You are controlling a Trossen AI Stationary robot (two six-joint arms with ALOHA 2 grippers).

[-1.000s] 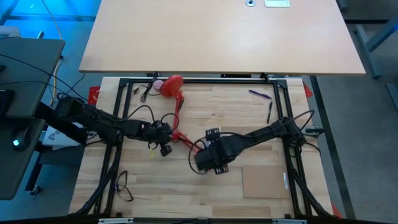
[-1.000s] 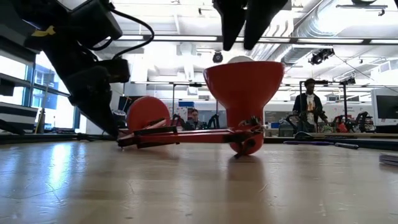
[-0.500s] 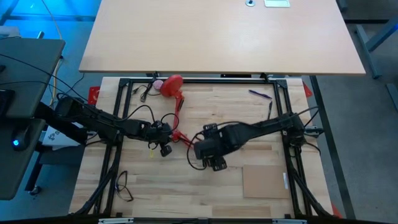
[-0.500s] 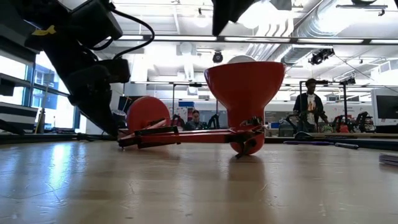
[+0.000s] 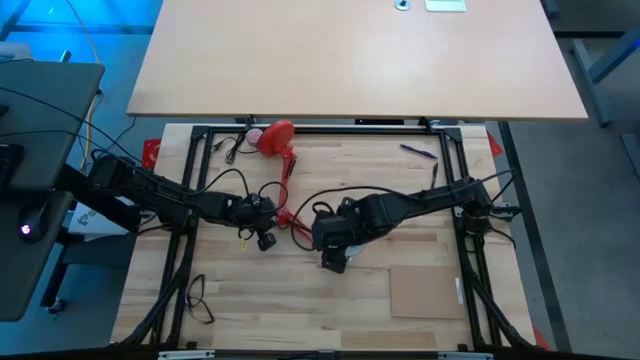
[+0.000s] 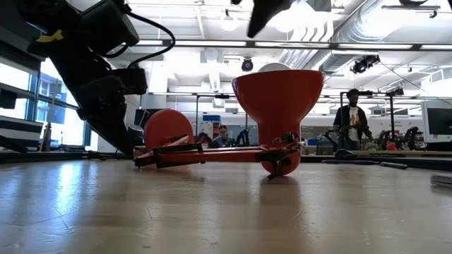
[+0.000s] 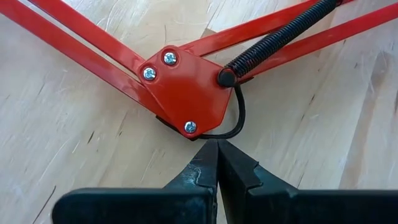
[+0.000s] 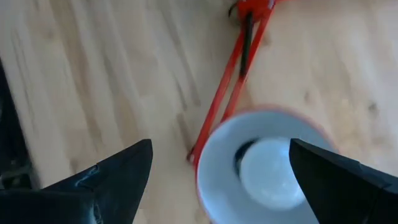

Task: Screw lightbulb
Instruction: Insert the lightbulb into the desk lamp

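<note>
A red desk lamp lies on the table with its folded arm flat. Its shade (image 6: 277, 99) opens upward, and the white lightbulb (image 8: 268, 173) sits inside it; the bulb's top (image 6: 272, 67) shows just above the rim. My right gripper (image 8: 221, 144) hangs open above the shade, one finger on either side of it, touching nothing. My left gripper (image 7: 217, 148) is shut, its tips at the lamp arm's red joint plate (image 7: 186, 93), left of the shade in the high view. My left gripper's shut fingertips (image 7: 210, 155) meet the black cord loop (image 7: 214, 134) at the near corner of the red joint plate. They come slanting down from the table's left side. The joint and the lamp arm lie flat on the table.
The lamp's round red base (image 5: 277, 135) lies at the far edge beside a small pink ball (image 5: 255, 135). Pens (image 5: 420, 152) lie at the far right, a brown board (image 5: 425, 290) at the near right, and loose cable (image 5: 200, 297) at the near left. A person (image 6: 351, 116) stands in the room beyond.
My right gripper has risen above the shade and rolled about its own axis, staying open; in the low view its fingers have climbed almost out of the picture's top. The lamp and the bulb have not moved.
</note>
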